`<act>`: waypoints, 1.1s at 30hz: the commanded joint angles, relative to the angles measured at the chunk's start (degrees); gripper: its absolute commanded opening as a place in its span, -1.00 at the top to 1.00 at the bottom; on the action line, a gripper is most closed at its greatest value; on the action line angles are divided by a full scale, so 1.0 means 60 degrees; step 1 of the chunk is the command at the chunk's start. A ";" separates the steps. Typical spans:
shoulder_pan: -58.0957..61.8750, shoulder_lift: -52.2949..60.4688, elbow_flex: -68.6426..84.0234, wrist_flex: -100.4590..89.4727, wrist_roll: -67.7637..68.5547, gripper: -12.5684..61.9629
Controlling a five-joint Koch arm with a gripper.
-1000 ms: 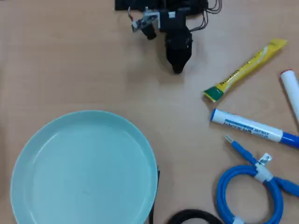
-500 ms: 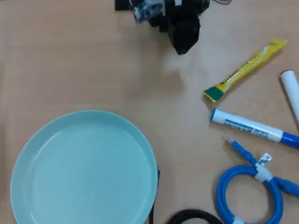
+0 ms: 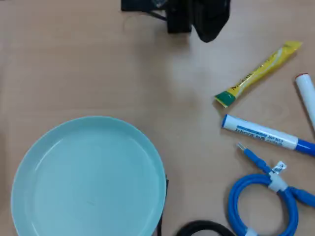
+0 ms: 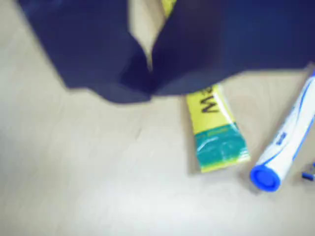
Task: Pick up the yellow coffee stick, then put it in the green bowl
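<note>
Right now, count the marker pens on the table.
2. One white-and-blue marker pen lies below the yellow coffee stick in the overhead view. A second white pen with a red tip sits at the right edge, partly cut off. More may lie outside the frame.

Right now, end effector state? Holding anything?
End effector: closed, jaw tips meeting in the wrist view, holding nothing. The yellow coffee stick lies flat on the table, untouched.

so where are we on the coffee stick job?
Nothing done yet. The slim yellow foil coffee stick lies flat on the wooden table, untouched, beside the white-and-blue marker pen. The black gripper, jaws together and empty, is near it. Left: grasp, carry, drop into the empty pale green bowl.
</note>
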 commanded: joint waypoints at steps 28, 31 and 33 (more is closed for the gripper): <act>-0.3076 -0.2871 -0.3032 0.2183 -0.1289 0.34; -0.3296 -0.2856 -0.2534 0.1626 -0.1040 0.32; -0.3516 -0.2871 -0.2490 0.1465 -0.0894 0.32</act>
